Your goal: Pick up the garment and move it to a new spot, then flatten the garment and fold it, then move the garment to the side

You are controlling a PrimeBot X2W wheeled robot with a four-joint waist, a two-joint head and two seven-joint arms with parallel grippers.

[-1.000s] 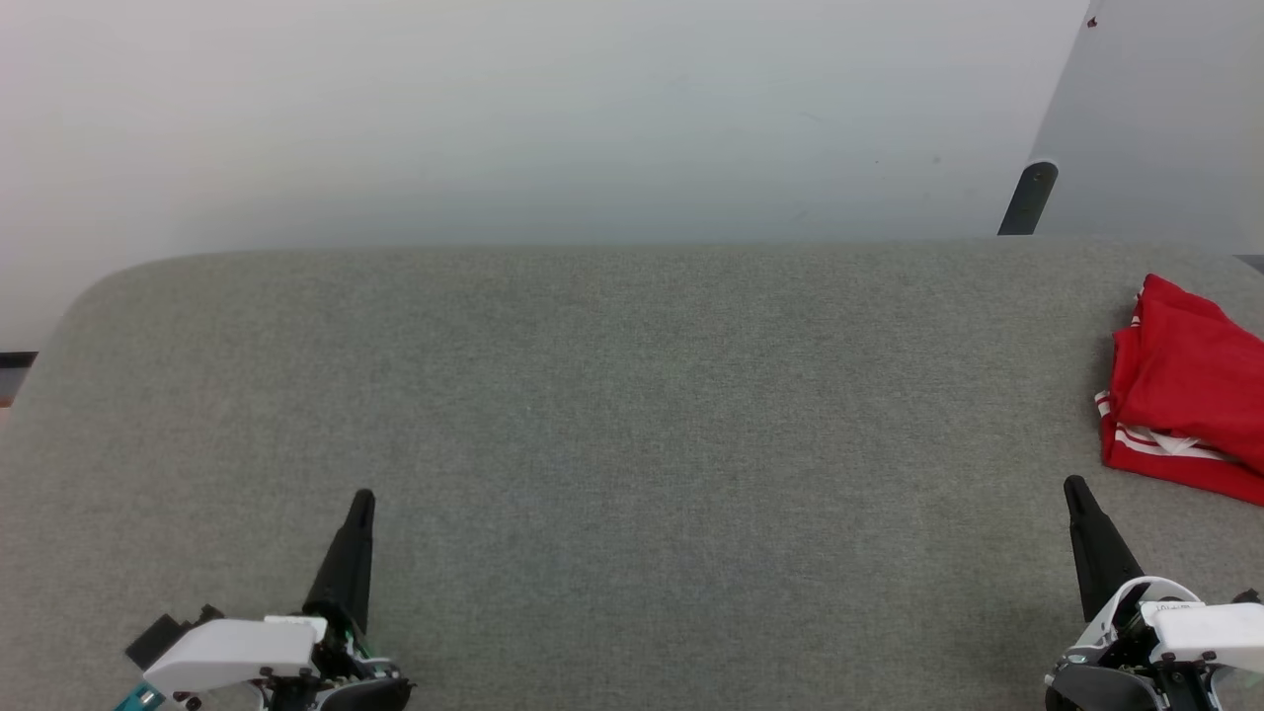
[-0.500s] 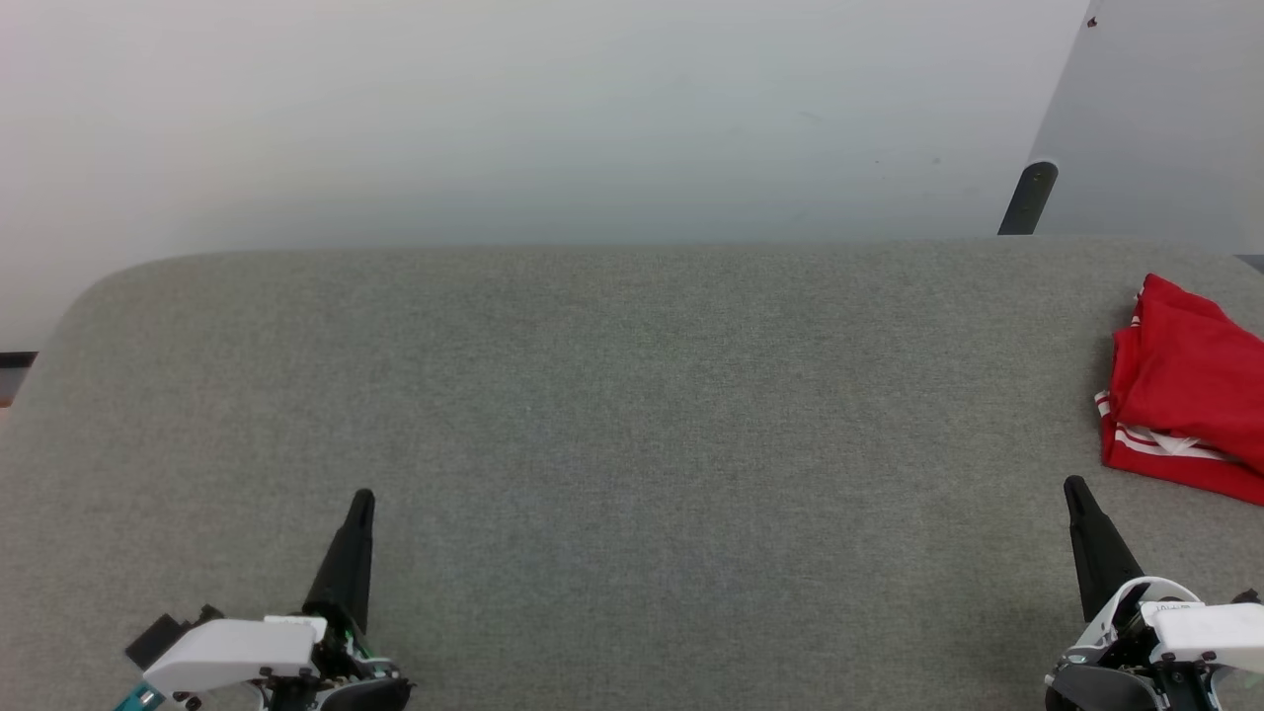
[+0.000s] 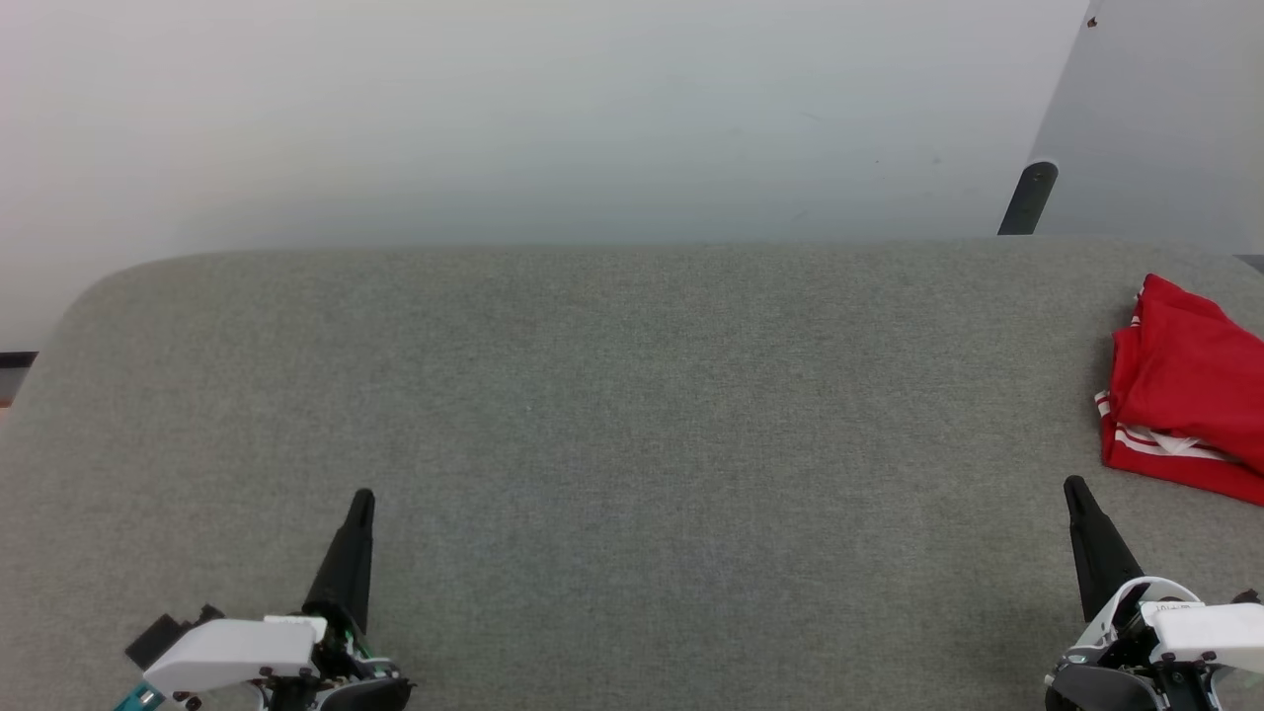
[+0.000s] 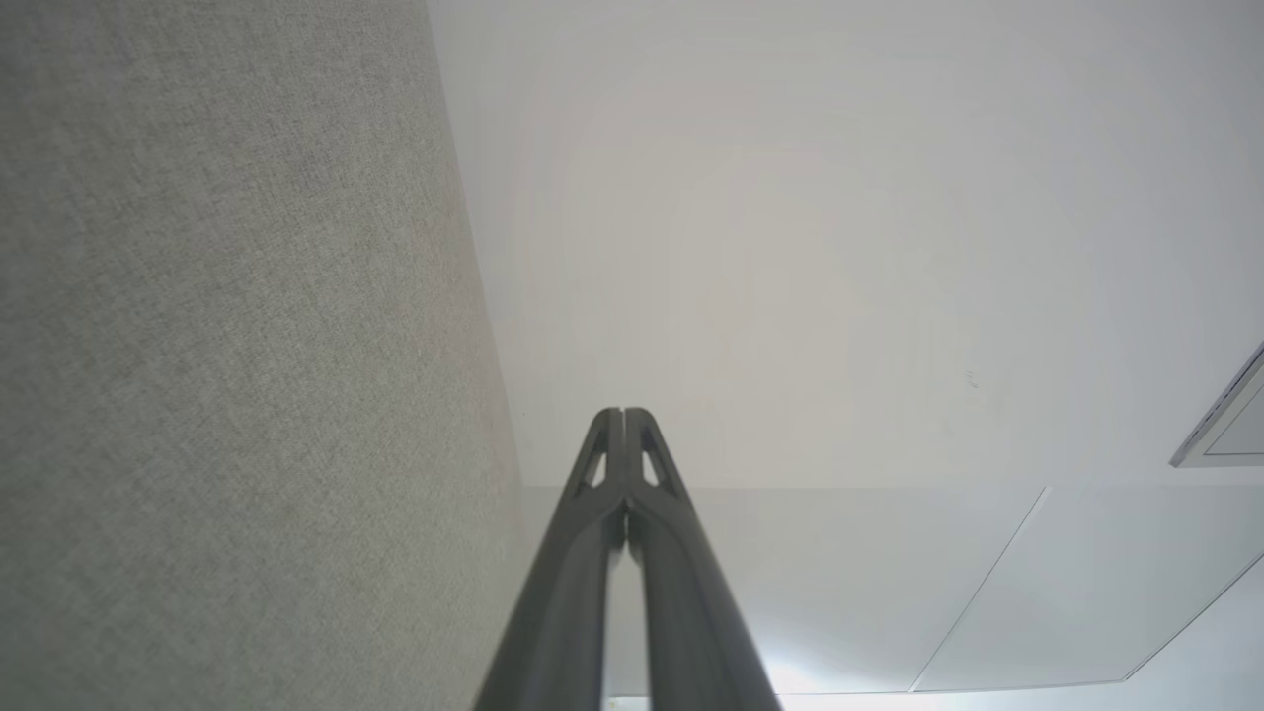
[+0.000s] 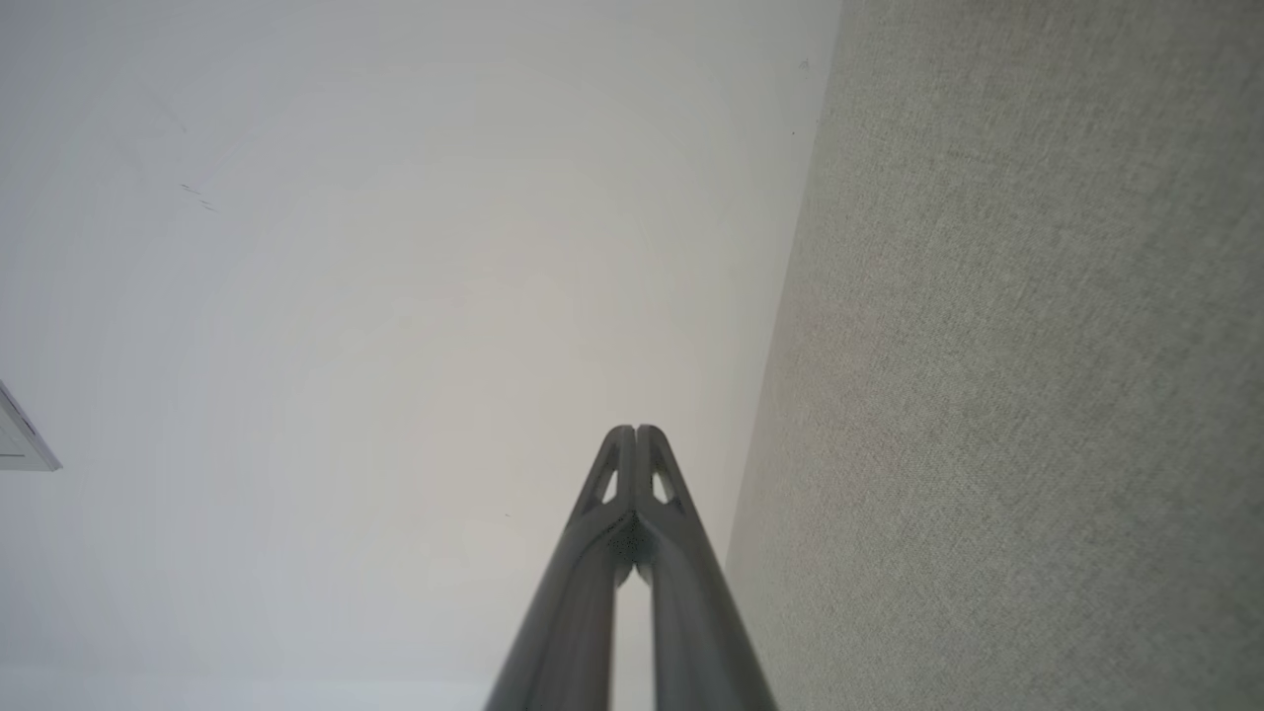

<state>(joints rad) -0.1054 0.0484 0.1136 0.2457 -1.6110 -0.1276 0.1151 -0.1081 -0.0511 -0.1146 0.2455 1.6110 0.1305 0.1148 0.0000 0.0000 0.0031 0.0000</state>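
Grey tabletop (image 3: 632, 395): open passage across its middle. The garment (image 3: 1185, 395) occupies the right edge; a dark post (image 3: 1027, 197) stands behind.

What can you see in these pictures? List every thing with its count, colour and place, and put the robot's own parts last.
shirt: one, red with white stripes, folded over at the table's right edge, apart from both arms.
table: one, grey, cloth-covered, across the middle.
wall: one, pale white, behind the table.
post: one, dark, behind the table's far right corner.
panel: one, pale grey, upper right.
left fingers: two, dark, shut together, lower left, holding nothing.
right fingers: two, dark, shut together, lower right, holding nothing.
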